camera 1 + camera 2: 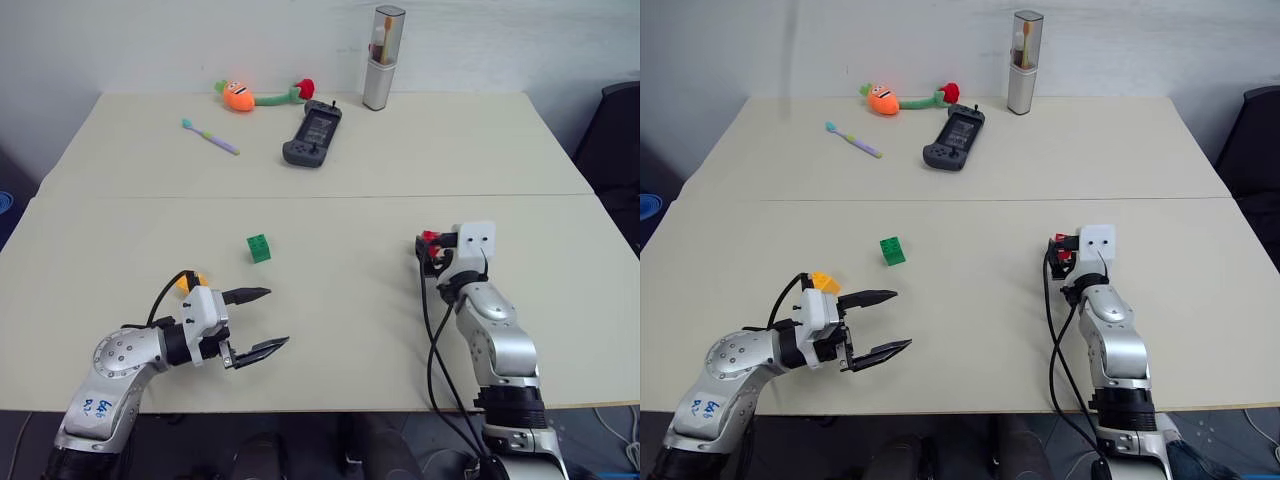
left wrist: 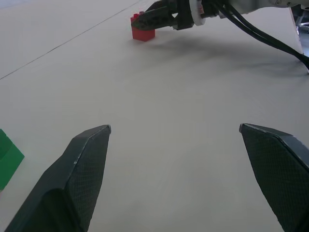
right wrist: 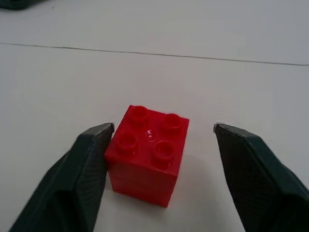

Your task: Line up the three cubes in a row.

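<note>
So right tool (image 3: 159, 133) sits around the red cube (image 3: 147, 154) at center right, fingers parted, one touching; left tool (image 1: 262, 320) lower left gapes, empty.

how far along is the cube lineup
Nothing is lined up yet. The right gripper brackets the red cube, one finger against it, a gap at the other. Left gripper hangs open, empty. Green cube and yellow-orange cube lie apart, unplaced.

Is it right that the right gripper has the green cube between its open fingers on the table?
Not quite: the right wrist view shows the cube between the right gripper's open fingers is the red cube, not green. The green cube sits apart, mid-table.
</note>
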You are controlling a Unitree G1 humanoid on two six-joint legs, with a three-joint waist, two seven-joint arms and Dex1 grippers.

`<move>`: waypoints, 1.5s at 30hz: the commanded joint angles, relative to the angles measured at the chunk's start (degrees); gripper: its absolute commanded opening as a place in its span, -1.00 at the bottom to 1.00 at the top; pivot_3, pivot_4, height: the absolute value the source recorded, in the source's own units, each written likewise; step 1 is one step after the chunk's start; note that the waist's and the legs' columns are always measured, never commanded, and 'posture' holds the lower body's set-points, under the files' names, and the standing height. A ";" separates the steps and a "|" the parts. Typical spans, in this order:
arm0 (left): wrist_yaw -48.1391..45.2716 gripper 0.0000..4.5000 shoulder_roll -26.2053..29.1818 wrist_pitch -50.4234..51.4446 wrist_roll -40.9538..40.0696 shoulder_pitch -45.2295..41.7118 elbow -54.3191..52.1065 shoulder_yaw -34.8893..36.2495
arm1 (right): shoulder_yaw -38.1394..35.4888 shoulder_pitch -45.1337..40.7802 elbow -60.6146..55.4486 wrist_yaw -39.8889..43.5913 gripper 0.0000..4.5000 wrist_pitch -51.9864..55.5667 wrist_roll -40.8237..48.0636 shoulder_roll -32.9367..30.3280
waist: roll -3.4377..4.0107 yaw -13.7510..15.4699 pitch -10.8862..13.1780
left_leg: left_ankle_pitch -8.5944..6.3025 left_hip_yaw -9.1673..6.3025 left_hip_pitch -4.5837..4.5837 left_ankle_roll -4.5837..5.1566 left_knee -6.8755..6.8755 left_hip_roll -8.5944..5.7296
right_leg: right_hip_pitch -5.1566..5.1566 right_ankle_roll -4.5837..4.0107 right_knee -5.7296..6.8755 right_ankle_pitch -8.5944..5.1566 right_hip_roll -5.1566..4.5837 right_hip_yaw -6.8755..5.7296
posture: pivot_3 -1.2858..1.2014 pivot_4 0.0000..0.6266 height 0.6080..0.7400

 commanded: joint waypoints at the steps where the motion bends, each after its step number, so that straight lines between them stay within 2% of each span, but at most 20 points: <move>1: 0.37 1.00 0.31 -0.72 0.15 0.25 -1.42 0.88 | -0.35 -1.68 0.06 -0.32 -0.04 -0.61 0.21 0.49 | 0.00 -0.16 0.00 | 0.00 0.00 0.00 0.00 0.00 0.00 | 0.00 0.00 0.00 0.00 0.00 0.00 | 0.03 -0.52 1.00; 3: 0.46 1.00 0.43 -0.58 0.15 0.23 -1.57 1.10 | -0.31 -1.69 -0.72 -0.14 -0.34 -0.61 0.43 0.71 | 0.00 -0.36 0.00 | 0.00 0.00 -0.01 0.01 0.00 0.00 | 0.00 0.01 0.00 0.00 -0.02 0.00 | 0.03 -0.52 1.00; 6: 0.71 1.00 0.81 -0.56 0.19 0.80 -1.90 1.91 | -0.31 -0.63 -5.13 4.67 -0.34 -2.33 3.36 -0.39 | 0.01 -0.71 0.01 | 0.00 0.00 -0.01 0.00 -0.02 0.00 | -0.01 0.01 0.00 0.00 -0.02 -0.01 | 0.03 -0.52 1.00; 7: 0.90 1.00 0.87 -0.52 0.24 1.02 -2.06 2.09 | -0.20 -0.24 -6.68 9.14 -0.34 -2.88 5.90 -1.51 | 0.02 -0.75 0.01 | 0.00 0.00 -0.01 0.00 -0.04 0.00 | -0.02 0.01 -0.01 0.00 -0.01 -0.01 | 0.03 -0.52 1.00; 11: 1.15 1.00 1.18 -0.44 -0.10 2.35 -2.47 2.80 | 5.37 2.44 -10.14 42.42 -0.34 -9.88 14.65 -14.71 | 0.08 -0.52 0.05 | -0.13 -0.01 -0.02 0.23 -0.03 0.00 | 0.01 0.03 -0.09 0.01 -0.01 -0.05 | 0.03 -0.52 1.00; 14: 0.55 1.00 1.70 -0.05 -0.57 3.13 -2.87 2.88 | 11.39 -0.55 -2.41 60.48 -0.34 -16.52 12.85 -23.06 | 0.04 -0.62 0.05 | -0.18 -0.03 0.04 0.30 -0.01 0.02 | 0.16 0.09 -0.24 0.04 -0.01 -0.14 | 0.03 -0.52 1.00; 16: 0.48 1.00 1.92 0.25 -0.80 3.21 -3.05 3.13 | 14.18 -3.42 3.61 67.63 -0.34 -22.40 11.70 -24.03 | -0.03 -0.64 0.08 | -0.17 0.00 0.08 0.33 0.01 0.01 | 0.18 0.12 -0.26 0.07 -0.01 -0.13 | 0.03 -0.52 1.00; 19: 0.33 1.00 2.41 0.72 -0.97 3.59 -3.61 3.49 | 16.16 -5.99 13.64 75.01 -0.34 -30.01 11.12 -22.21 | -0.03 -0.56 0.09 | -0.15 -0.01 0.08 0.31 0.01 0.02 | 0.17 0.10 -0.23 0.08 0.00 -0.14 | 0.03 -0.52 1.00; 23: 0.52 1.00 3.72 2.21 -1.65 4.87 -5.52 5.48 | 17.23 -10.64 26.21 79.31 -0.34 -33.63 9.17 -20.40 | -0.03 -0.49 0.09 | -0.12 0.00 0.04 0.24 0.04 0.02 | 0.14 0.09 -0.24 0.08 -0.05 -0.15 | 0.03 -0.52 1.00; 26: 0.19 1.00 4.69 3.03 -2.23 5.66 -6.16 6.66 | 17.71 -11.38 29.72 81.56 -0.34 -37.03 8.25 -19.52 | -0.02 -0.49 0.09 | -0.11 0.02 0.03 0.21 0.12 0.01 | 0.15 0.09 -0.23 0.08 -0.13 -0.15 | 0.03 -0.52 1.00; 29: -0.31 1.00 5.34 3.48 -2.54 6.07 -6.53 7.22 | 17.82 -11.27 30.35 82.49 -0.34 -35.67 8.59 -18.91 | -0.02 -0.45 0.09 | -0.11 0.01 0.04 0.21 0.12 0.00 | 0.16 0.09 -0.22 0.08 -0.15 -0.16 | 0.03 -0.52 1.00; 34: -0.25 1.00 6.00 3.97 -2.80 6.29 -6.52 8.52 | 16.29 -10.34 25.37 81.09 0.40 -33.16 10.19 -18.71 | -0.01 -0.50 0.10 | -0.11 -0.01 0.05 0.20 0.11 0.00 | 0.14 0.07 -0.12 0.06 -0.17 -0.17 | 0.03 -0.52 1.00; 38: -0.79 1.00 7.39 3.37 -1.91 10.20 -6.47 12.19 | 13.77 -7.67 17.82 80.88 0.99 -34.57 11.68 -21.52 | 0.01 -0.53 0.12 | -0.13 -0.02 0.05 0.18 0.05 0.00 | 0.10 0.03 -0.11 0.04 -0.17 -0.19 | 0.03 -0.52 1.00; 43: -0.97 1.00 6.59 3.22 -3.86 19.29 -5.55 21.91 | 6.60 1.38 6.46 75.11 0.99 -29.90 16.99 -24.69 | 0.01 -0.08 0.12 | -0.18 -0.08 0.03 0.22 0.01 0.00 | 0.12 0.02 -0.26 0.03 -0.19 -0.28 | 0.03 -0.52 1.00; 45: -0.66 1.00 4.62 2.39 -4.87 22.86 -2.57 26.39 | 0.84 6.84 1.20 71.03 0.99 -29.63 23.69 -21.74 | 0.01 0.12 0.12 | -0.21 -0.09 0.03 0.24 0.00 0.01 | 0.14 0.01 -0.32 0.03 -0.19 -0.29 | 0.03 -0.52 1.00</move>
